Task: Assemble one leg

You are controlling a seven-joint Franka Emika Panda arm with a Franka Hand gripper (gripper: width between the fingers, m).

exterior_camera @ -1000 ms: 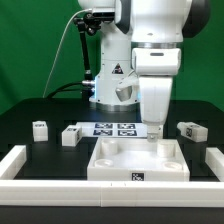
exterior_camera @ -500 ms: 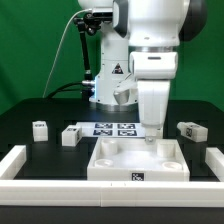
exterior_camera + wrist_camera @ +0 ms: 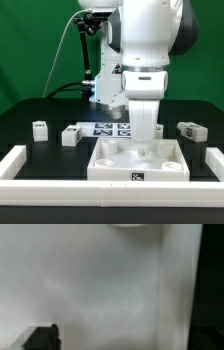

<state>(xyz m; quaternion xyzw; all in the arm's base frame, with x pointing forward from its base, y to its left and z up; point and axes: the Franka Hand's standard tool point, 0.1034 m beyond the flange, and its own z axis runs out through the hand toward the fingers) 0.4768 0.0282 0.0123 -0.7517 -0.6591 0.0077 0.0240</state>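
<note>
The arm hangs over the large white panel, and my gripper is low over the panel's back middle part. The fingertips show below the hand in the exterior view. In the wrist view one dark fingertip stands far to one side over the panel's white surface, so the jaws are spread with the panel's raised edge between them. Four small white legs lie on the black table: two at the exterior view's left, one at its right and one behind the panel. None is held.
The marker board lies behind the panel. A white rail runs along the table's left, front and right sides. The robot base and cables stand at the back.
The arm has swung a little toward the exterior view's left and come down, bringing the gripper lower over the panel. The legs and the panel have not moved.
</note>
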